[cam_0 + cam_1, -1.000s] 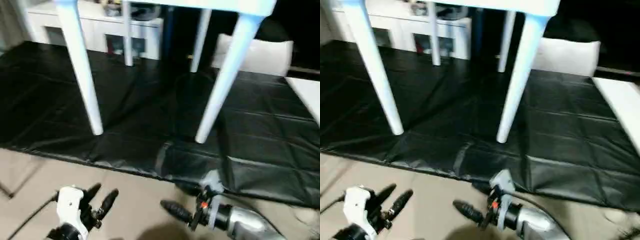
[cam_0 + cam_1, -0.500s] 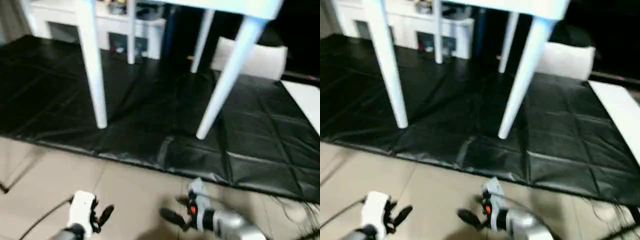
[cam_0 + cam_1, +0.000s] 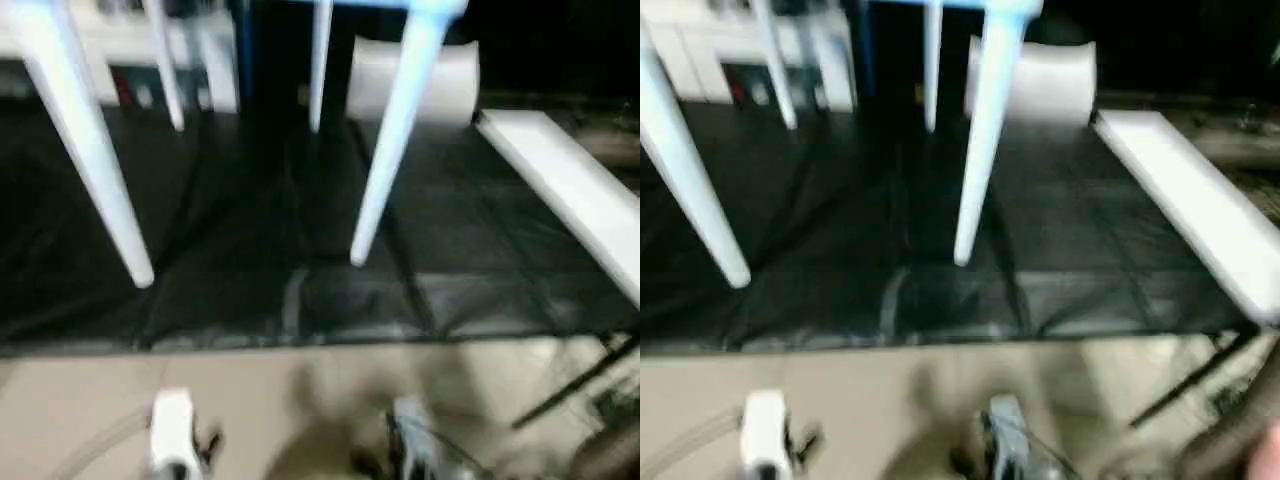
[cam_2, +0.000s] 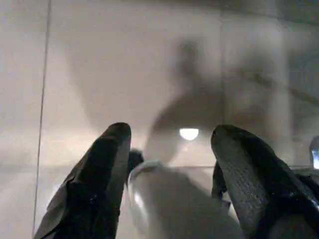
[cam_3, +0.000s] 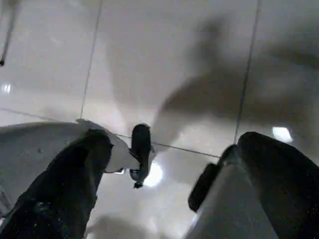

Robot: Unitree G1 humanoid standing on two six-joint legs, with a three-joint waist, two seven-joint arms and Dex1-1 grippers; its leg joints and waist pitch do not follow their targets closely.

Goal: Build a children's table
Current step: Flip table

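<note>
White table (image 3: 400,120): stands assembled, well beyond both fingers.
Fingers: left (image 4: 169,164) and right (image 5: 169,184) spread, empty.
Next: likely nothing.

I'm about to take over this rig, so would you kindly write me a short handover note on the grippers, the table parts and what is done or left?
Left gripper: open, nothing between its fingers, pointing at the tiled floor.
Right gripper: wide open, empty, also over the floor.
Children's table: standing upright on the black mat, all four white legs fitted; the near two legs reach the mat close to its front edge.
A long white board lies along the mat's right side.
Done: the table looks assembled and set on its legs.
Left: seemingly nothing but a check that the legs sit firmly; I cannot judge that from here.
</note>
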